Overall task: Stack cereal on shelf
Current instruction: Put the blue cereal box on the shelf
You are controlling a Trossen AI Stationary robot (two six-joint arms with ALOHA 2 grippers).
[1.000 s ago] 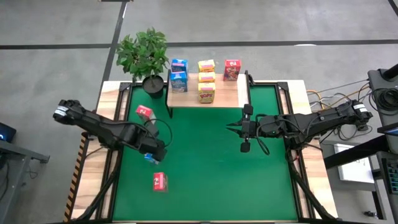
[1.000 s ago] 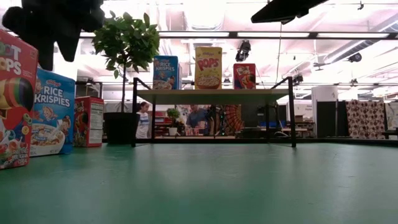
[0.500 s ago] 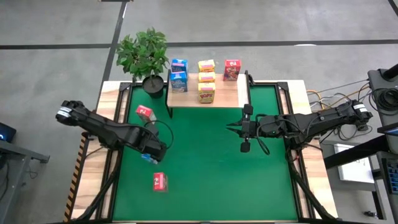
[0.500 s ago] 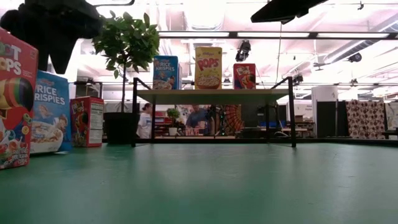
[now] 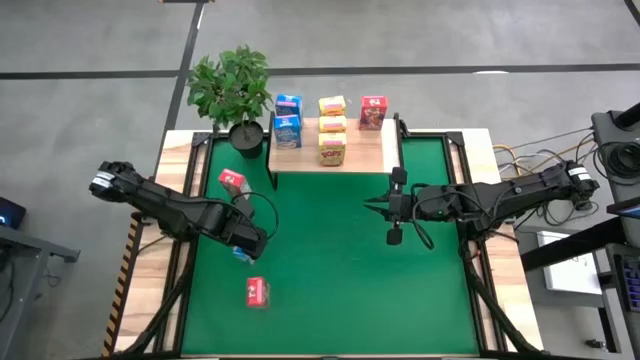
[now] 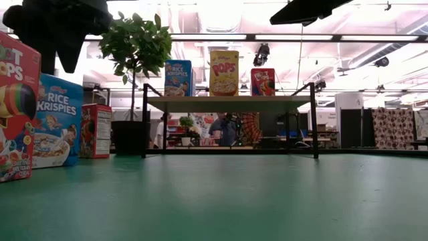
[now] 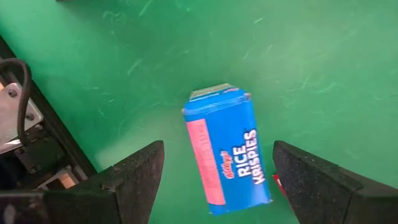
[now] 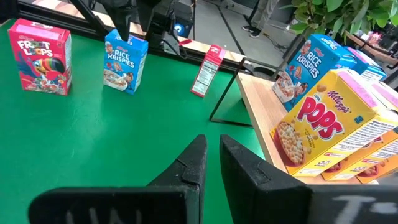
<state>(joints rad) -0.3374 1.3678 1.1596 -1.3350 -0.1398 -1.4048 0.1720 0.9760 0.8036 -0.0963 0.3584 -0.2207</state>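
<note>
Your left gripper (image 7: 214, 180) hangs directly over the blue Rice Krispies box (image 7: 227, 149), fingers spread wide on either side and clear of it, lined up to close on its broad sides. To the right of that box, across the desk, your right gripper (image 5: 392, 207) waits pinched shut, holding nothing. The shelf already carries blue, yellow and red boxes.

The shelf (image 5: 360, 150) stands at the desk's (image 5: 340, 260) far edge, carrying six cereal boxes (image 5: 332, 128). A potted plant (image 5: 232, 90) sits to its left. Three boxes stand on the desk's left side; the middle one (image 5: 241, 254) is directly below the left claw (image 5: 246, 246).
</note>
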